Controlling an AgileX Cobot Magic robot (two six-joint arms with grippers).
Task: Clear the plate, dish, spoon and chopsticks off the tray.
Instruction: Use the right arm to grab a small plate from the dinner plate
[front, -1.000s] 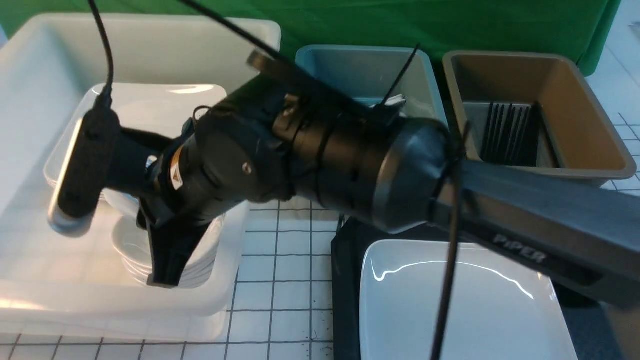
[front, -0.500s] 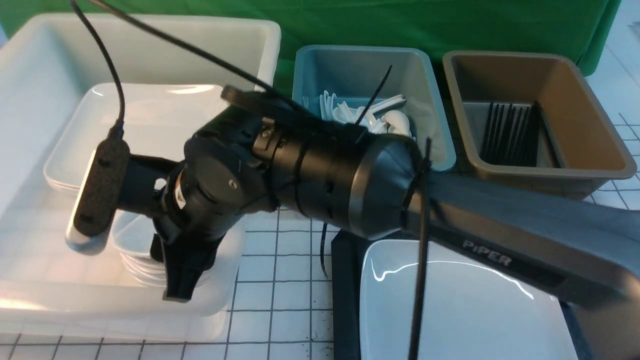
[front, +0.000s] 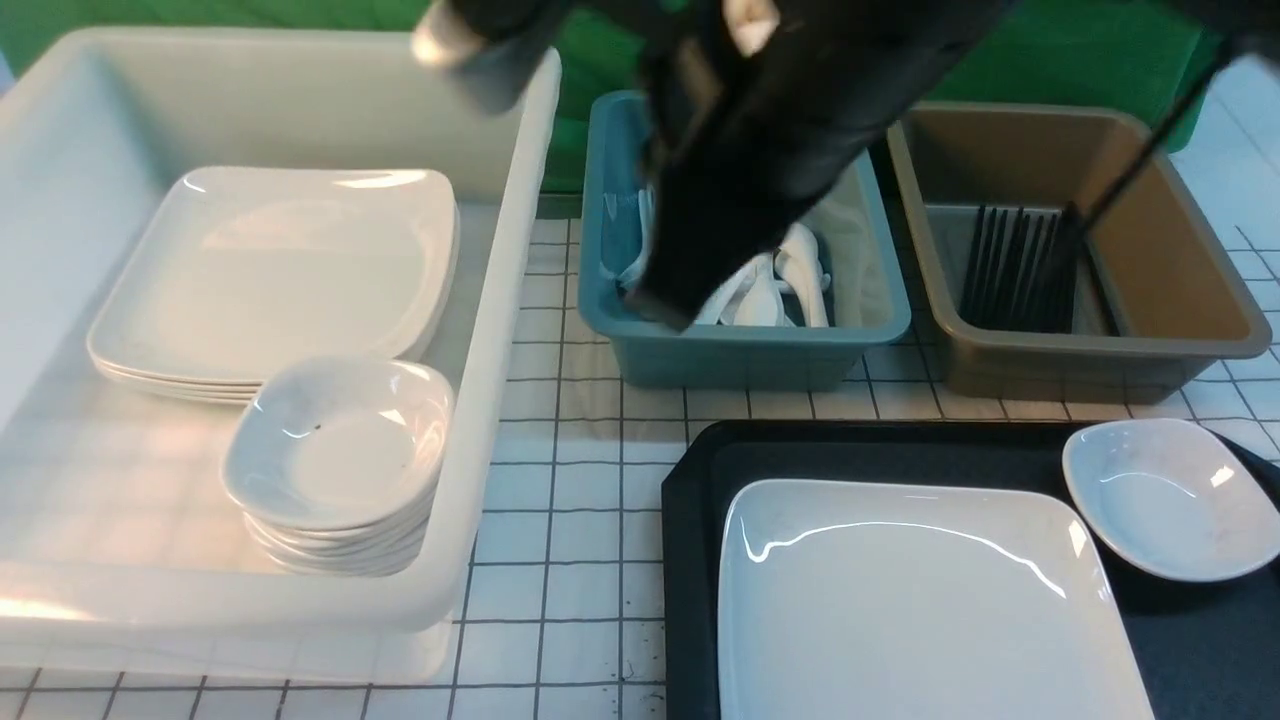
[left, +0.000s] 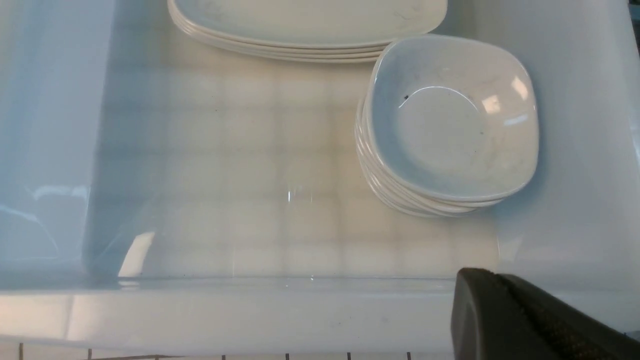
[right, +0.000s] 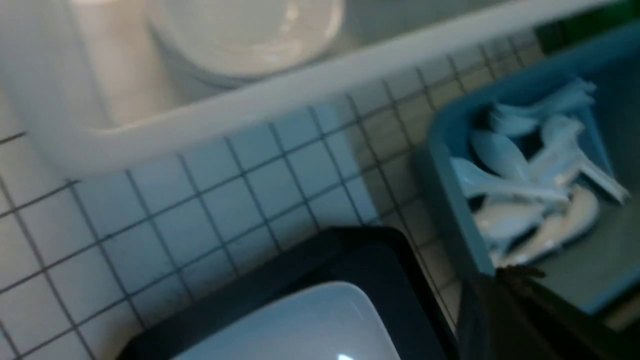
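The large white plate (front: 920, 600) lies on the black tray (front: 690, 560) at the front right. A small white dish (front: 1170, 500) sits on the tray's far right corner. My right gripper (front: 660, 300) hangs shut and empty over the blue tub's near left corner; in the right wrist view it (right: 515, 274) is above the tub's rim, with the tray (right: 350, 255) and plate (right: 300, 325) below. My left gripper (left: 495, 280) is shut and empty above the white tub's near wall. No spoon or chopsticks show on the seen part of the tray.
A white tub (front: 500, 300) on the left holds a stack of plates (front: 280, 270) and a stack of small dishes (front: 335, 450). The blue tub (front: 740, 355) holds several white spoons (front: 790, 270). The brown tub (front: 1080, 365) holds several black chopsticks (front: 1010, 265).
My right arm has lifted away from the stack of small dishes in the white tub and swung up and right to over the blue tub, uncovering the tray and its small dish.
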